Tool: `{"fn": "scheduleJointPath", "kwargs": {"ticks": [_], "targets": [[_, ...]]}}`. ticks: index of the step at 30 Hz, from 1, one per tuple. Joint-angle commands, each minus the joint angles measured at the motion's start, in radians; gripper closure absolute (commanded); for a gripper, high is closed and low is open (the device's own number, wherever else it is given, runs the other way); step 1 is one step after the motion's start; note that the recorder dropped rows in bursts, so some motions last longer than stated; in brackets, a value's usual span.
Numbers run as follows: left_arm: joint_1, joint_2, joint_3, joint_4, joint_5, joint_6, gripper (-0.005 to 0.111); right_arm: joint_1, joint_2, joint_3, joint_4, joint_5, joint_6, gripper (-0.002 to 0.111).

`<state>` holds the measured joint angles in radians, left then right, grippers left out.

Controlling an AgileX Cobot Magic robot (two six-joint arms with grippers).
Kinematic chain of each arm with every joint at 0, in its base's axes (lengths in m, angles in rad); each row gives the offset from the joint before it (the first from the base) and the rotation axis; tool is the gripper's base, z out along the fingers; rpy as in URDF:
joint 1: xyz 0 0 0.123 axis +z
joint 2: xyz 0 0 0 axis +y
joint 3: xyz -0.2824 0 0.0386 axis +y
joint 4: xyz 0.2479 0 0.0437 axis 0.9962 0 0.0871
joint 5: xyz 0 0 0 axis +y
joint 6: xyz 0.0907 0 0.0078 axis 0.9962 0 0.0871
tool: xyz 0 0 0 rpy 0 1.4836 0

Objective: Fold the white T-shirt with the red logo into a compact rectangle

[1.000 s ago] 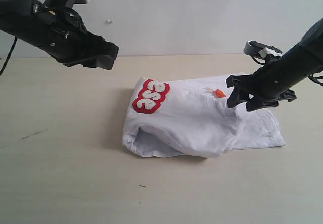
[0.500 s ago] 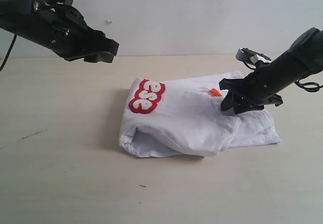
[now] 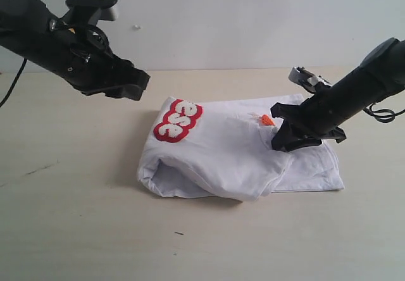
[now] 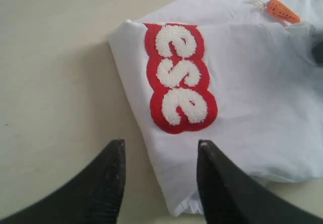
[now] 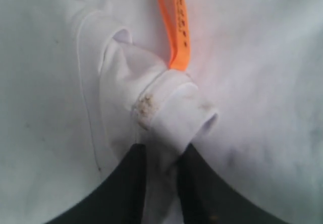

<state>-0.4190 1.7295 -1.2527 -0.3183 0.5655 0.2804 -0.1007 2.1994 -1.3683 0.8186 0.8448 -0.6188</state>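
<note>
The white T-shirt (image 3: 221, 154) lies half folded on the table, its near side doubled into a thick roll. Part of the red logo (image 3: 177, 121) shows at the shirt's far left corner, with three fuzzy letters (image 4: 179, 77) readable in the left wrist view. My left gripper (image 3: 136, 85) hangs open above the table just left of that corner, with nothing between its fingers (image 4: 160, 151). My right gripper (image 3: 278, 138) presses down on the shirt next to the orange neck tag (image 3: 267, 120). Its jaws (image 5: 160, 151) pinch a bunched fold of ribbed collar (image 5: 171, 108) below the tag (image 5: 174, 27).
The pale wooden table (image 3: 76, 218) stretches around the shirt, with a white wall behind it. A single flat layer of shirt (image 3: 316, 170) sticks out to the right of the roll, under the right arm.
My right gripper has dropped and moved left onto the shirt, closing on the collar fold. The whole shirt has slid a little left. The left arm has shifted only slightly.
</note>
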Motion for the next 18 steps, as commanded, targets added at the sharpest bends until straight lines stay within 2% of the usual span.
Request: {"fn": "scheduleJointPath", "kwargs": {"ticks": [1, 3, 6, 7, 14, 18], "targets": [[0.001, 0.003, 0.001, 0.002, 0.002, 0.002, 0.062, 0.006, 0.000, -0.010, 0.047, 0.031, -0.049, 0.080], [0.001, 0.003, 0.001, 0.002, 0.004, 0.002, 0.062, 0.015, 0.000, -0.012, 0.041, 0.034, -0.054, 0.086], [0.001, 0.003, 0.001, 0.000, 0.006, 0.002, 0.062, 0.029, 0.000, -0.012, 0.017, 0.050, -0.099, 0.105], [0.001, 0.003, 0.001, 0.000, 0.009, 0.002, 0.062, 0.034, 0.000, -0.012, 0.011, 0.057, -0.103, 0.108], [0.001, 0.003, 0.001, 0.000, 0.020, 0.002, 0.062, 0.048, -0.045, -0.032, 0.005, 0.065, -0.114, 0.108], [0.001, 0.003, 0.001, 0.000, 0.020, 0.002, 0.062, 0.048, -0.122, -0.059, -0.062, 0.041, -0.089, 0.108]]}}
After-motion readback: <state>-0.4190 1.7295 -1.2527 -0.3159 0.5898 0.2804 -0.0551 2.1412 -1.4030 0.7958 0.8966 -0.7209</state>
